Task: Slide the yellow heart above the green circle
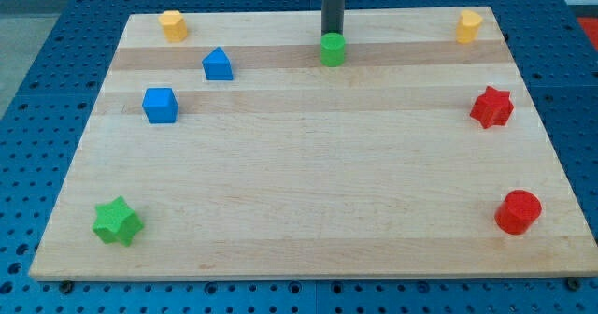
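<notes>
Two yellow blocks sit near the view's top edge, one at the left (172,24) and one at the right (468,26). I cannot tell which of them is the heart. The green circle (333,49) sits top centre on the wooden board (308,183). My tip (333,35) is at the top side of the green circle, right against it or nearly so. It is far from both yellow blocks.
A blue house-shaped block (218,64) and a blue cube (160,105) sit at the upper left. A green star (118,221) is at the bottom left. A red star (491,107) and a red circle (518,211) are near the right edge.
</notes>
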Available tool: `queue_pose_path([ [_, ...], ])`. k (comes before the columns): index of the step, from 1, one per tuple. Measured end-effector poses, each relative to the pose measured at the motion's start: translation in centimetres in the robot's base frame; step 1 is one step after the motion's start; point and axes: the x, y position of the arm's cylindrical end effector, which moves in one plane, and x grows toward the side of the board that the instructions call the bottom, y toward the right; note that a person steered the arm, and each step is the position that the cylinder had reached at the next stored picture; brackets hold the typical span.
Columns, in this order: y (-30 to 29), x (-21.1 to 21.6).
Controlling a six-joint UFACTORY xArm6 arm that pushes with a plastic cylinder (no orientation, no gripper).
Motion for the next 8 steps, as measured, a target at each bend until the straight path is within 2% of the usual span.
queue_pose_path([
  [3,14.1,0.9],
  [5,23.0,4.3],
  [6,27.9,2.0],
  [7,27.8,-0.8],
  [8,24.2,-1.1],
])
